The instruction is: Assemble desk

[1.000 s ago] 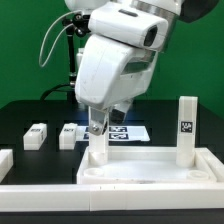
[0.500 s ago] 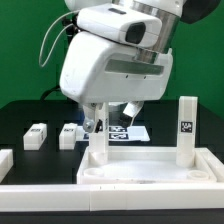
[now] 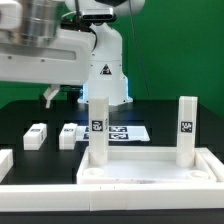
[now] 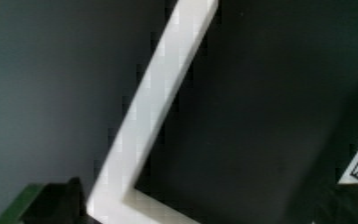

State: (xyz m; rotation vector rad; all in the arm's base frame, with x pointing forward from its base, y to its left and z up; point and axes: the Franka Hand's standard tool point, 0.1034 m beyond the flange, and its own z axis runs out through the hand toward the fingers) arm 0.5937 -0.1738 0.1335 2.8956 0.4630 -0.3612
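White plastic desk slab (image 3: 150, 160) lies on the black table (image 3: 30, 115), toward the exterior view's right. A left standing post (image 3: 97, 130) and a right standing post (image 3: 186, 128), both tagged, rise upright from its far corners. An outer loose post (image 3: 37, 136) and an inner loose post (image 3: 70, 134) lie on the table to the exterior view's left, near the marker board (image 3: 130, 132). My arm (image 3: 40, 45) hangs high above them. My fingers are spread wide and hold nothing. The wrist view shows a white rail (image 4: 158, 110).
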